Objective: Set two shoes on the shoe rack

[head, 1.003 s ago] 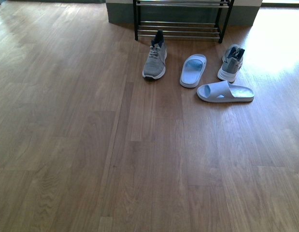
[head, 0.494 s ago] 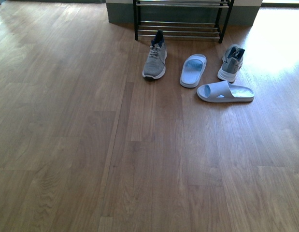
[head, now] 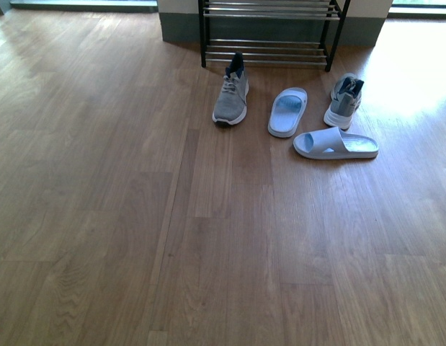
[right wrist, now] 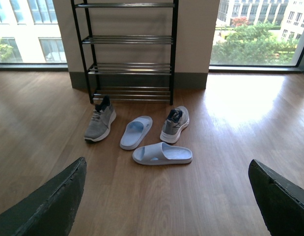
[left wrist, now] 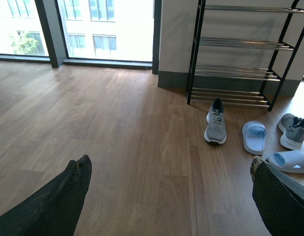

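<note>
Grey left sneaker [head: 231, 97] and right sneaker [head: 343, 101] sit far ahead, left heel and right toe to the shoe rack [head: 266, 52], far slide [head: 287, 112] between them, near slide [head: 335, 143] crosswise; the group lies right of centre, so my right gripper [right wrist: 166, 162] looks nearer than my left gripper [left wrist: 169, 162], both wide apart, empty.

The floor [head: 136, 216] is smooth wood plank with a soft satin sheen, glaring brighter out beyond the right end effector [right wrist: 167, 162]. Ahead of both end effectors, the sneakers [head: 230, 99] are grey knit cloth on smooth white soles, the slides [head: 287, 112] are smooth matt rubber, and the shoe rack [head: 202, 36] is black metal tube with shiny silver rods [head: 266, 52]. The fingers [left wrist: 53, 206] of the left end effector [left wrist: 170, 163] look dark, matt and faintly rough.
</note>
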{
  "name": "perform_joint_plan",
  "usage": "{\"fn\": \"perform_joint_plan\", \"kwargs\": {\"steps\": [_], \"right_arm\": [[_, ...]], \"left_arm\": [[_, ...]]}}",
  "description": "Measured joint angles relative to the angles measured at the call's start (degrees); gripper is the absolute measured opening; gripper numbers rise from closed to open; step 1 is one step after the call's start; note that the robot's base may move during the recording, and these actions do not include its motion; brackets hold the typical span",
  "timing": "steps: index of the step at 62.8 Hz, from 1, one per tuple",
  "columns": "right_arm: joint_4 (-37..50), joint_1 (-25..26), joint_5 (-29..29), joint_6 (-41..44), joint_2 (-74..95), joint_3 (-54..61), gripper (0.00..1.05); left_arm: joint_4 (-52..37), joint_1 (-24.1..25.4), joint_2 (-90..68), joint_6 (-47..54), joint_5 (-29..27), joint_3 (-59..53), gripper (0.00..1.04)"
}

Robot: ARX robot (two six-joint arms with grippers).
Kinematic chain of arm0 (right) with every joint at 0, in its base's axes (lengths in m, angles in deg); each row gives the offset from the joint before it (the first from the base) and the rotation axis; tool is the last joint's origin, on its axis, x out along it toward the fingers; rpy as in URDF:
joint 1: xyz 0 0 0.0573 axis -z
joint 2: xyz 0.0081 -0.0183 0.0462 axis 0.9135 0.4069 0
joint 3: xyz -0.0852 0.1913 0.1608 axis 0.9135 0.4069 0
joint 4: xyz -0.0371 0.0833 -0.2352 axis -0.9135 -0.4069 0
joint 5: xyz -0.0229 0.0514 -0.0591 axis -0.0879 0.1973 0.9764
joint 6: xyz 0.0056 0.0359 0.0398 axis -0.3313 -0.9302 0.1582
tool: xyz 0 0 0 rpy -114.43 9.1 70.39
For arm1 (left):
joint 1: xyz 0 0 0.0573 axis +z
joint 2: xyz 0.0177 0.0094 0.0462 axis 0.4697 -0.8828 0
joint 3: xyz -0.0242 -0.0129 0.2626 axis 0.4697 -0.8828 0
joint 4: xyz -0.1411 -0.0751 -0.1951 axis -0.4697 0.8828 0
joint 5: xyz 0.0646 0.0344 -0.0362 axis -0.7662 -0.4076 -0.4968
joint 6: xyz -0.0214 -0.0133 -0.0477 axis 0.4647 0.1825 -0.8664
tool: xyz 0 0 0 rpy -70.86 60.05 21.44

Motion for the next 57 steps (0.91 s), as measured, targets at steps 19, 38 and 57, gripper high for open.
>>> {"fn": "perform_joint_plan", "kwargs": {"steps": [19,38,57], "right_arm": [[0.00,0.00,0.00,0.00,0.00,0.00,0.96],[0.00,0.00,0.00,0.00,0.00,0.00,0.96],[0.00,0.00,0.02,0.00,0.00,0.00,0.96]], "left_arm": [[0.00,0.00,0.00,0.00,0.00,0.00,0.95],[0.02,0.00,0.00,0.00,-0.02,0.00,0.95],[0.02,0.00,0.00,0.00,0.00,0.00,0.95]]}}
